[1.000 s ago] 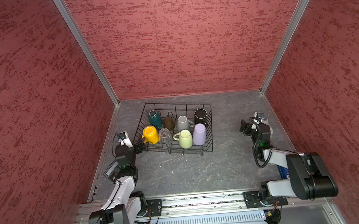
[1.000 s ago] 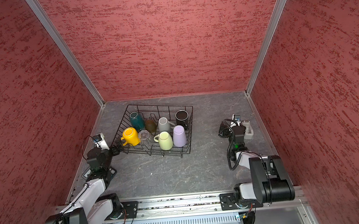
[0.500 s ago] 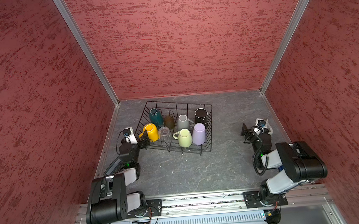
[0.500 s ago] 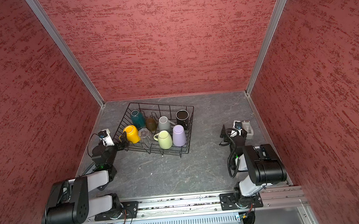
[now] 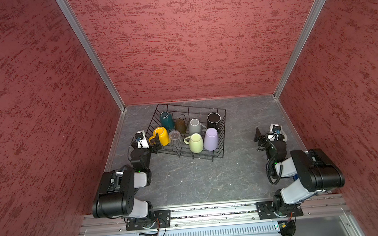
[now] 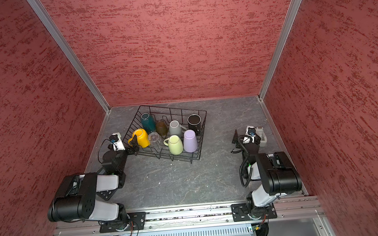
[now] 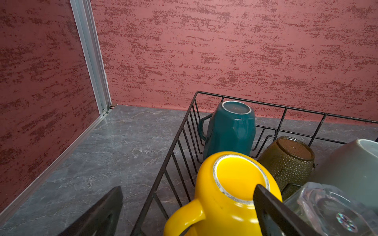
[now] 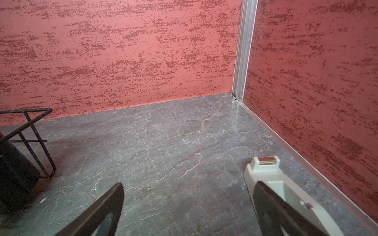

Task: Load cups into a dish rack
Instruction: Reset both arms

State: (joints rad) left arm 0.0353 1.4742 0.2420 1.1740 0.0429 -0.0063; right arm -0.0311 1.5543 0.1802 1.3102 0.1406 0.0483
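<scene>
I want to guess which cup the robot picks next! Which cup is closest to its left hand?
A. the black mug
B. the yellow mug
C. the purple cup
B: the open left hand is at the corner of the dish rack, and in the left wrist view one finger is just in front of the yellow mug.

1. The walls are red, with darker red streaks and speckles.
2. The table is dark grey, with thin pale veins like marble.
3. The dish rack is black.
4. In it: yellow mug, teal mug, grey mug, black mug, cream mug, lilac tumbler.
5. The brown glass has small raised dots; the ribbed glass is clear.
</scene>
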